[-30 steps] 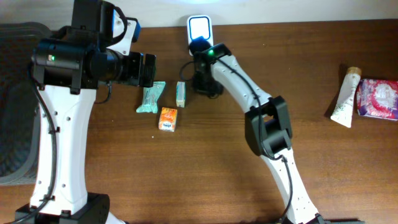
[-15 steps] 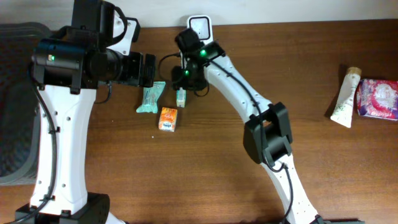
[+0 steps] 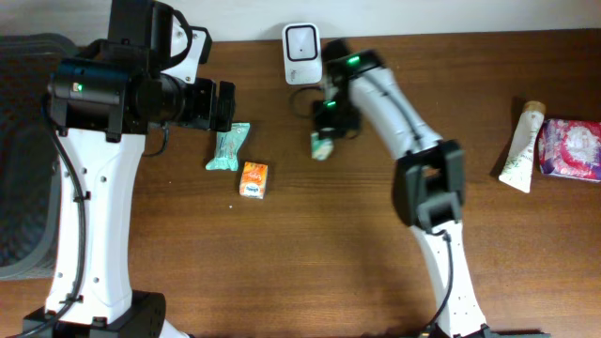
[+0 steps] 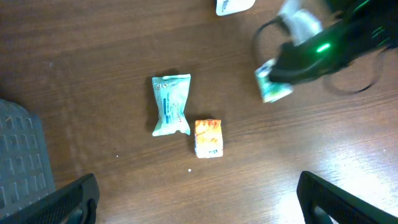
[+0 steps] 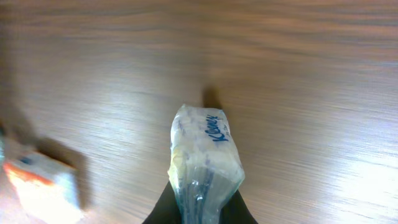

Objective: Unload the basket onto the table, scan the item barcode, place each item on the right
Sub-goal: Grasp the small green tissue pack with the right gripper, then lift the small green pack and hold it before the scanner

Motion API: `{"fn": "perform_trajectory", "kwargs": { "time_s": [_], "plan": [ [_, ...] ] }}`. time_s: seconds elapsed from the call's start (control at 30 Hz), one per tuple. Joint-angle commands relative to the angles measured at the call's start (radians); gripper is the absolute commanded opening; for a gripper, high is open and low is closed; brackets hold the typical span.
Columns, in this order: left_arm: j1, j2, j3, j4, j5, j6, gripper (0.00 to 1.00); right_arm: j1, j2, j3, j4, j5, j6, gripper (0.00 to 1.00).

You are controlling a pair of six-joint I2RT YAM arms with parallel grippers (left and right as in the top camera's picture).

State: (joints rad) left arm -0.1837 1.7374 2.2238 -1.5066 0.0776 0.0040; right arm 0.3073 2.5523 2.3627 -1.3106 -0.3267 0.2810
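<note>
The left gripper [image 4: 198,186] hangs spread wide and idle, the green sachet [image 4: 170,104] and orange carton [image 4: 208,137] lying ahead of it as before. The Kleenex tissue pack [image 5: 204,155] has left its spot beside them. The right gripper [image 3: 324,139] now pinches it, lifted, moving right, away from the barcode scanner [image 3: 300,42], so setting it down likely comes next.

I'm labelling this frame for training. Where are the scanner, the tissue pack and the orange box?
scanner [image 3: 300,43]: overhead view, on its white face.
tissue pack [image 5: 203,154]: right wrist view, on the middle of its wrapper.
orange box [image 4: 208,137]: left wrist view, on its top face.
</note>
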Motion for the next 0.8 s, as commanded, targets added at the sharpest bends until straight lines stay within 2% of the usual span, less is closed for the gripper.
{"fn": "perform_trajectory", "kwargs": {
  "time_s": [0.0,0.03,0.07,0.1,0.17,0.23,0.3,0.37,0.43,0.6,0.67,0.7,0.73,0.77],
  "plan": [
    [-0.003,-0.01,0.006,0.002,0.004,0.008,0.99,-0.134,-0.058,-0.003,-0.08,-0.074,-0.208,0.06],
    [-0.003,-0.01,0.006,0.002,0.004,0.008,0.99,-0.173,-0.058,-0.003,-0.106,-0.042,-0.222,0.36],
    [-0.003,-0.01,0.006,0.002,0.004,0.008,0.99,-0.2,-0.058,-0.003,-0.124,-0.011,-0.222,0.55],
    [-0.003,-0.01,0.006,0.002,0.004,0.008,0.99,-0.234,-0.058,-0.003,-0.151,0.025,-0.222,0.68],
    [-0.003,-0.01,0.006,0.002,0.004,0.008,0.99,-0.275,-0.059,-0.003,-0.173,0.029,-0.229,0.69],
    [-0.003,-0.01,0.006,0.002,0.004,0.008,0.99,-0.278,-0.059,-0.003,-0.175,0.037,-0.274,0.68],
    [-0.003,-0.01,0.006,0.002,0.004,0.008,0.99,-0.275,-0.059,-0.003,-0.182,0.131,-0.273,0.66],
    [-0.003,-0.01,0.006,0.002,0.004,0.008,0.99,-0.282,-0.058,-0.003,-0.202,0.179,-0.274,0.59],
    [-0.003,-0.01,0.006,0.002,0.004,0.008,0.99,-0.292,-0.058,-0.009,-0.214,0.181,-0.274,0.53],
    [-0.003,-0.01,0.006,0.002,0.004,0.008,0.99,-0.294,-0.044,-0.122,-0.115,0.093,-0.282,0.51],
    [-0.003,-0.01,0.006,0.002,0.004,0.008,0.99,-0.294,-0.043,-0.202,-0.033,0.061,-0.282,0.42],
    [-0.003,-0.01,0.006,0.002,0.004,0.008,0.99,-0.294,-0.043,-0.243,-0.004,0.049,-0.282,0.31],
    [-0.003,-0.01,0.006,0.002,0.004,0.008,0.99,-0.294,-0.043,-0.259,0.003,0.014,-0.282,0.13],
    [-0.003,-0.01,0.006,0.002,0.003,0.008,0.99,-0.294,-0.044,-0.259,0.002,-0.022,-0.281,0.04]
  ]
}}
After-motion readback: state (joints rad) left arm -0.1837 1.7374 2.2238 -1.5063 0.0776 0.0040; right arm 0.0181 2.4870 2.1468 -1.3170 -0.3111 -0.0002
